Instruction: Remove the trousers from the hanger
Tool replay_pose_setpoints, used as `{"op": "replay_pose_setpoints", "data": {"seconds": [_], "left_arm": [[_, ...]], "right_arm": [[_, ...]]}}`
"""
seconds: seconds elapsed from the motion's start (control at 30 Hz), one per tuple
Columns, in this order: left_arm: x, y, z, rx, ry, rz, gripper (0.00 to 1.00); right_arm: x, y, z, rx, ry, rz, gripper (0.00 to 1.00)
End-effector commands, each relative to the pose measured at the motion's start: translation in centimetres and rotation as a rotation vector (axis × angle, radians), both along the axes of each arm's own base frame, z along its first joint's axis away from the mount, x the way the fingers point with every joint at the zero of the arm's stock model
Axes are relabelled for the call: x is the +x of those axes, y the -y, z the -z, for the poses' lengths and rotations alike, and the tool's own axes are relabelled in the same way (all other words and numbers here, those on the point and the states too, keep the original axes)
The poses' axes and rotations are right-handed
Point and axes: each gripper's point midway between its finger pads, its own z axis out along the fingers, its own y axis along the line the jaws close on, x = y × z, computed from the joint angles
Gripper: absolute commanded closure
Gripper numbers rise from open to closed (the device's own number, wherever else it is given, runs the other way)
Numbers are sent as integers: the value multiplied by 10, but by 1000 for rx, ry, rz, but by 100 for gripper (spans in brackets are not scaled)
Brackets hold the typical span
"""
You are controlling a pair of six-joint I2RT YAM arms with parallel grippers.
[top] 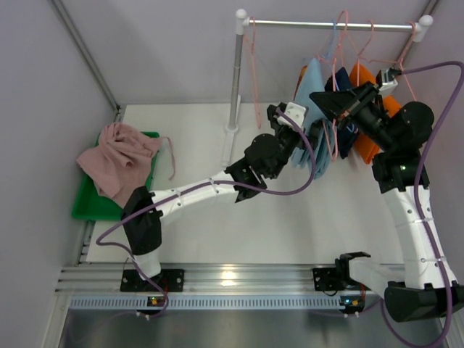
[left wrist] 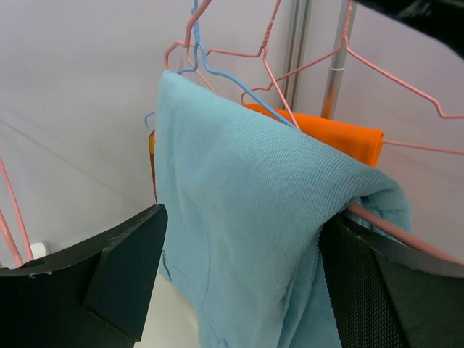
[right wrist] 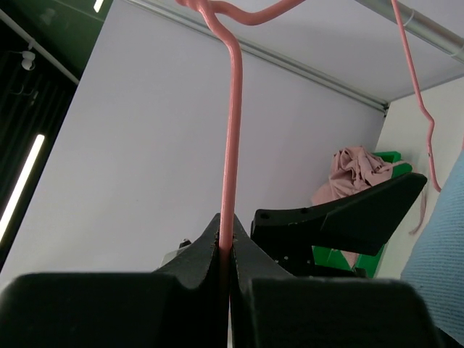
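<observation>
Top view: rail (top: 333, 25) runs along the far right of the surface (top: 217, 232). The light blue trousers (top: 313, 80) hang under it on wire hangers, with orange trousers (top: 360, 74) just beside them. Left fingers (top: 278, 116) reach up to the light blue pair, and right fingers (top: 330, 101) sit at hanger height just below the rail. Pink trousers (top: 116, 159) lie bunched over a green bin (top: 90, 203) well left of the rail, so they look done.

Left wrist: fingers (left wrist: 109, 283) are apart, one on each side of the light blue trousers (left wrist: 246, 217), not closed on them yet. The cloth is soft twill, folded over a thin pink bar. Behind it, a blue hanger (left wrist: 217, 72) and the flat orange fold (left wrist: 341, 138) are both nearer the rail.

Right wrist: fingers (right wrist: 206, 250) are clamped on a thin pink hanger wire (right wrist: 230, 145) below its hook. My read is that this pins the hanger so it can't swing or lift off the rail when the left arm pulls. Can't tell for sure that it's the light blue pair's hanger.

Risk: slick wire and draped cloth, so the pull may drag a neighbouring hanger.
</observation>
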Motion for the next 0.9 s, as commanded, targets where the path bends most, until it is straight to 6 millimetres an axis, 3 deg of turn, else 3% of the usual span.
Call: {"op": "replay_pose_setpoints", "data": {"seconds": [0.0, 0.1, 0.37, 0.43, 0.5, 0.53, 0.63, 0.73, 0.8, 0.87], "left_arm": [[14, -4, -27, -64, 41, -39, 14], [17, 2, -24, -51, 44, -36, 14], [24, 14, 5, -6, 10, -42, 14], [26, 15, 7, 1, 13, -45, 20], [25, 16, 4, 2, 29, -37, 32], [25, 16, 1, 1, 34, -34, 48], [20, 15, -13, -2, 51, -14, 69], [11, 11, -36, -24, 67, 19, 82], [2, 2, -57, -45, 90, 45, 97], [-7, -1, -67, -42, 101, 78, 100]], "right_arm": [[-61, 6, -93, 19, 406, 3, 100], [-59, 6, -92, 26, 397, 1, 100], [-64, 6, -103, 37, 424, -1, 100], [-64, 7, -104, 35, 426, 0, 100], [-65, 6, -104, 32, 426, 0, 100], [-64, 7, -102, 28, 426, 3, 100], [-59, 6, -94, 16, 403, 12, 100], [-52, 8, -82, 8, 370, 25, 100], [-49, 9, -77, -1, 357, 36, 100], [-43, 13, -67, -14, 336, 52, 100]]}}
